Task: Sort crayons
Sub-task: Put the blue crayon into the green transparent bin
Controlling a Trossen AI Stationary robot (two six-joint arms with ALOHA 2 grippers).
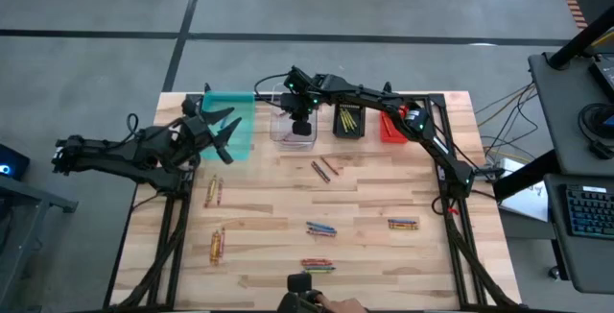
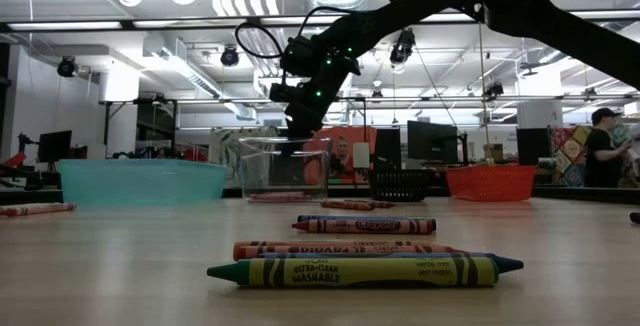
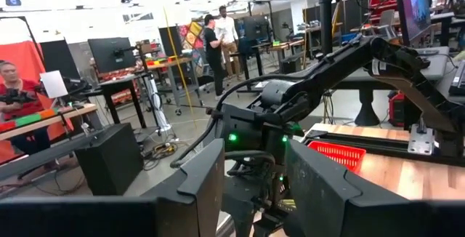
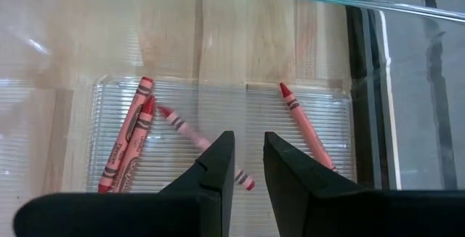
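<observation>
My right gripper (image 1: 301,124) hangs over the clear bin (image 1: 291,129) at the table's far edge, fingers pointing down, slightly open and empty (image 4: 249,166). In the bin lie several red and pink crayons (image 4: 131,139); one pink crayon (image 4: 196,139) looks blurred just under the fingers. My left gripper (image 1: 224,131) is open and empty above the teal bin (image 1: 233,119). Loose crayons lie flat on the table in small groups (image 1: 325,169), (image 1: 320,228), (image 1: 403,224), (image 1: 213,192), (image 1: 218,244), (image 1: 318,265).
A black bin (image 1: 348,121) with yellow crayons and a red bin (image 1: 391,127) stand right of the clear bin along the far edge. In the low view, several crayons (image 2: 365,269) lie close to the near edge. People stand in the room behind the table.
</observation>
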